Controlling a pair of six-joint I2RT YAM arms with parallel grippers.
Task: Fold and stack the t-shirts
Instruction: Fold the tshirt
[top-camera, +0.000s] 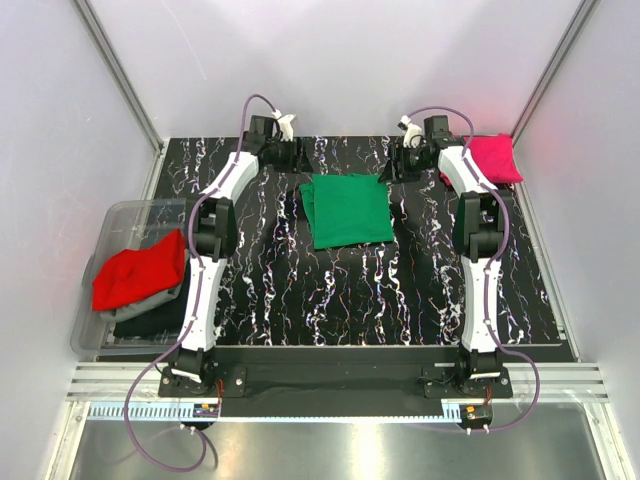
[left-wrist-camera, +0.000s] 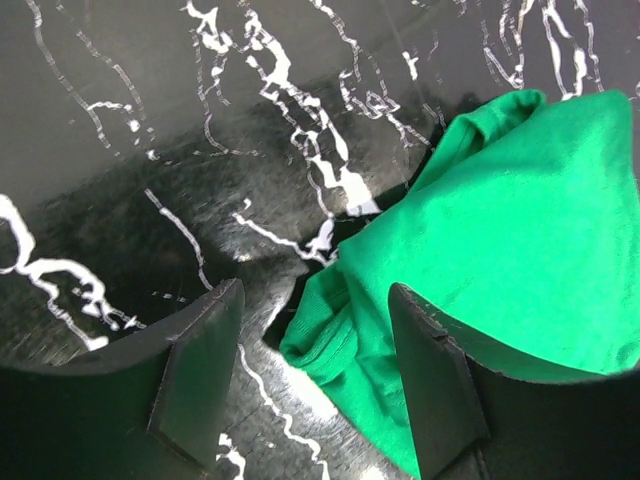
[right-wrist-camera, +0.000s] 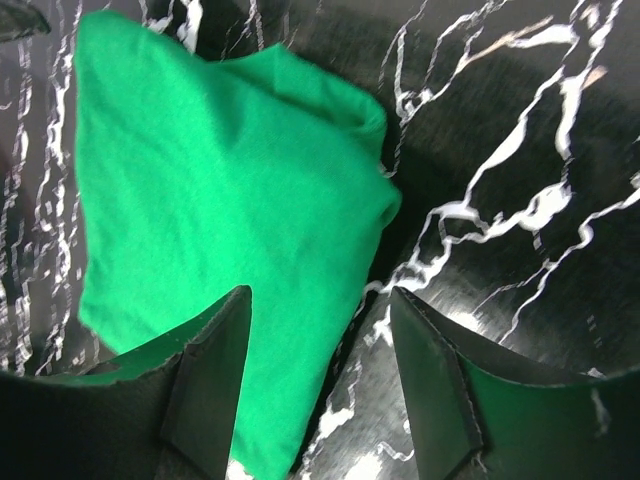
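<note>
Just past the middle of the black marbled table (top-camera: 300, 290), toward 12 o'clock in the overhead view, the green shirt (top-camera: 348, 210) lies flat as a folded, roughly square pad. Both arms reach to its far edge. The left gripper (top-camera: 292, 156) sits at the shirt's 11 o'clock corner and the right gripper (top-camera: 397, 160) at its 1 o'clock corner. Seen from the left wrist, the left jaws stand wide apart. A rumpled corner of the green cloth lies in the gap close to the right-hand finger (left-wrist-camera: 430, 380), with bare table beside the other finger, and the cloth is not pinched. Seen from the right wrist, the right jaws are also spread wide. One finger (right-wrist-camera: 215, 380) hangs over the green cloth, and the shirt's edge and a strip of table show between the two; again nothing is clamped. At the table's 2 o'clock corner, just beside the right arm, lies the pink shirt (top-camera: 495, 158), folded. At the table's 8 o'clock side a clear plastic bin (top-camera: 120, 215) holds the red shirt (top-camera: 140, 270) on top, a grey shirt (top-camera: 165, 298) showing beneath it, and a black shirt (top-camera: 150, 320) lowest.
</note>
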